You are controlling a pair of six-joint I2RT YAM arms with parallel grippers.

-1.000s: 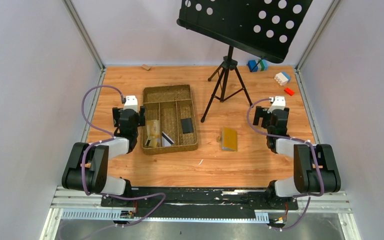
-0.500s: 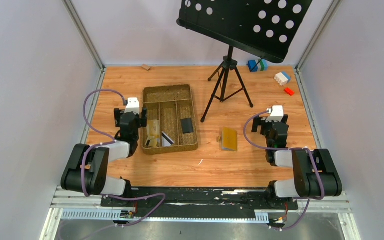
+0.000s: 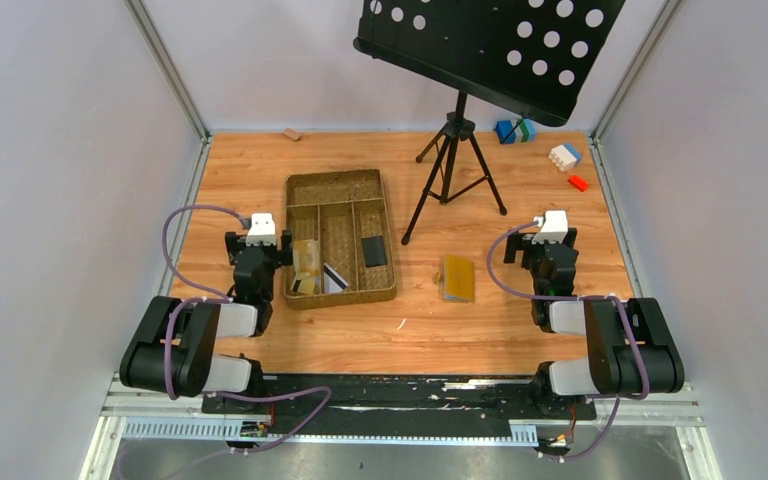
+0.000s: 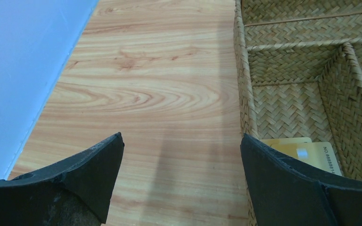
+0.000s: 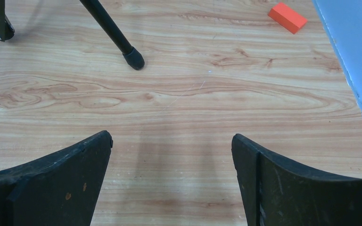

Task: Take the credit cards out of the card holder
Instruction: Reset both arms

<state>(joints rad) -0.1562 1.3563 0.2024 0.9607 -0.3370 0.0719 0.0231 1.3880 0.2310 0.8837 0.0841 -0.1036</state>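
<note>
A small mustard-yellow folding card holder (image 3: 458, 277) lies flat on the wood, yellow side up. At its nine o'clock, a black card (image 3: 374, 250), a pale dark-striped card (image 3: 335, 277) and tan-gold cards (image 3: 306, 262) rest in the six o'clock half of a brown woven tray (image 3: 335, 176).

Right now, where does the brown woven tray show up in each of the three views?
Top external: the woven tray lies left of centre, beside the left arm.
Left wrist: its left wall and compartments fill the right side.
Right wrist: not in it; only a tripod foot and an orange block on the table.
Shared landmark: the tan-gold cards in the tray's near-left compartment also show in the left wrist view.
</note>
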